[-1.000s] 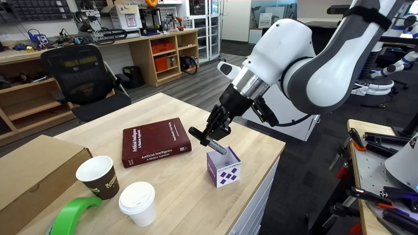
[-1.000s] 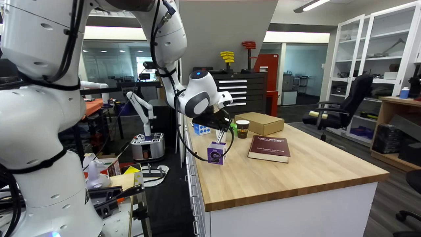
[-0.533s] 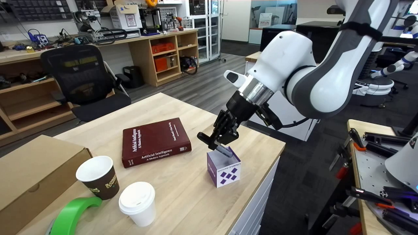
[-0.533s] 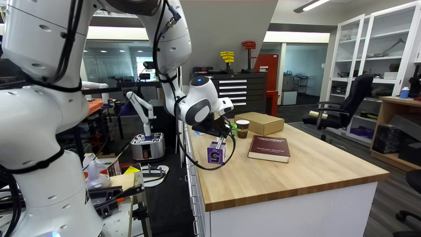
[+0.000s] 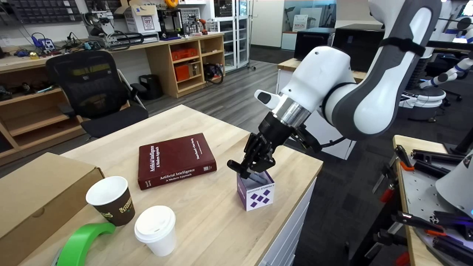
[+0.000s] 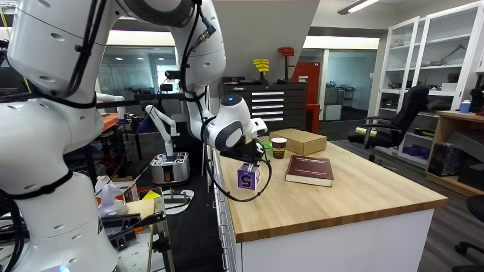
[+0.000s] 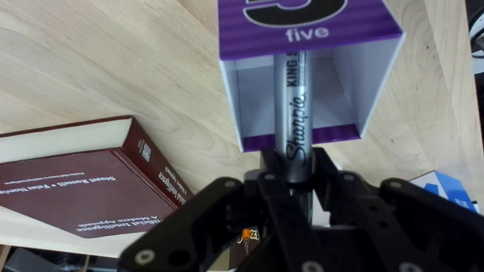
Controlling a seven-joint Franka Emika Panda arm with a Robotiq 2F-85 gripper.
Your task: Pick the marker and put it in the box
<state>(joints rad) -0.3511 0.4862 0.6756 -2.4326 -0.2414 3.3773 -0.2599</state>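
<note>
In the wrist view the gripper fills the bottom centre, and its two black fingers pinch the silver Sharpie King Size marker from either side, at the foot of the brand name. From there the barrel runs up the middle of the frame, over the mouth of the purple-and-white cube box, and passes behind the wall lettered "five", which hides its far end. Only this view lets the label be read. The maroon textbook fills the lower left.

In an exterior view the marker's black cap juts left of the fingers near mid-frame, an end they cover in the wrist view. The barrel slants down to the right, its lower part inside the box's open top. At lower left are a dark paper cup, a white lidded cup and a brown cardboard box.

In an exterior view a black tool chest stands at upper centre. Below it, the box shows a purple face with a dark 5, and a short silver stretch of the marker appears at its rim. A black cable loops beneath; the fingers are too dark there to make out.
</note>
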